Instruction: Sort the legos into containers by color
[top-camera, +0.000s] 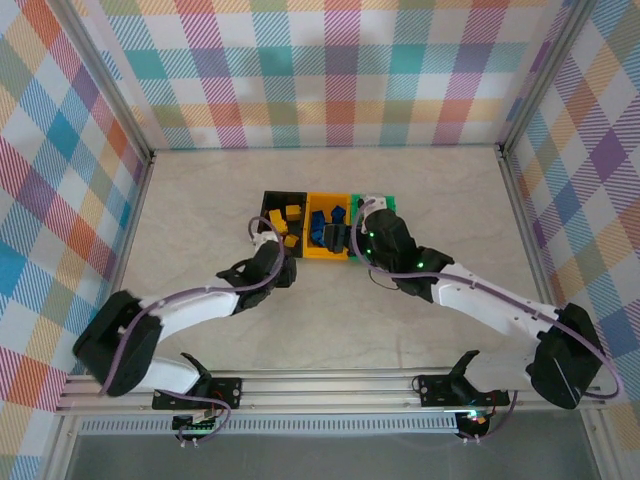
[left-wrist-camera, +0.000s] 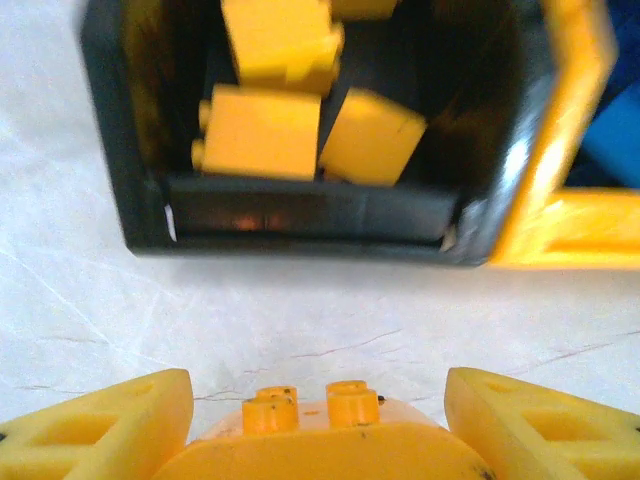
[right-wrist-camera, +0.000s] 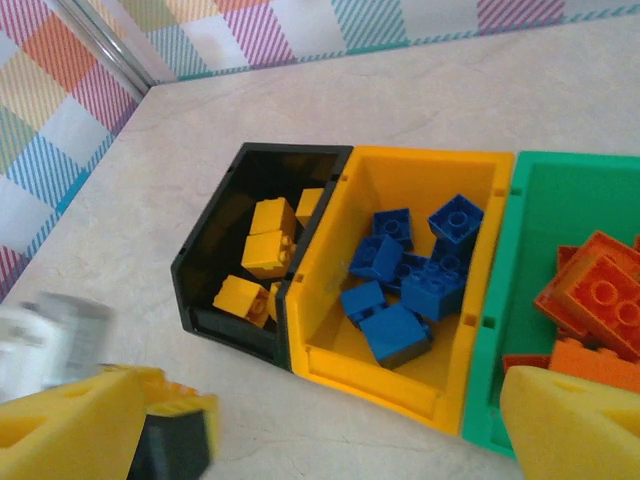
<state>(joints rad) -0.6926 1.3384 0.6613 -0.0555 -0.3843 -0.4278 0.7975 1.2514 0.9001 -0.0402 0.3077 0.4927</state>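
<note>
Pastel plaid walls (top-camera: 60, 200) around a pale marbled counter (top-camera: 200, 210). L hand (left-wrist-camera: 318, 390) above the counter just short of black bin (left-wrist-camera: 300, 215): yellow lego (left-wrist-camera: 310, 410) betw. its fingers, can't tell if clamped. Black bin has yellow legos (right-wrist-camera: 268, 235), yellow bin (right-wrist-camera: 420, 165) blue legos (right-wrist-camera: 410, 270), green bin (right-wrist-camera: 560, 170) orange legos (right-wrist-camera: 600, 290). R hand (right-wrist-camera: 320, 410) spread wide, empty, by green bin.

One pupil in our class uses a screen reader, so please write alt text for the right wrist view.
Three joined bins on a pale table: a black bin holding yellow Lego bricks, a yellow-orange bin holding blue bricks, and a green bin holding orange-red bricks. The right gripper stands open, its yellow fingers at the bottom corners.
</note>
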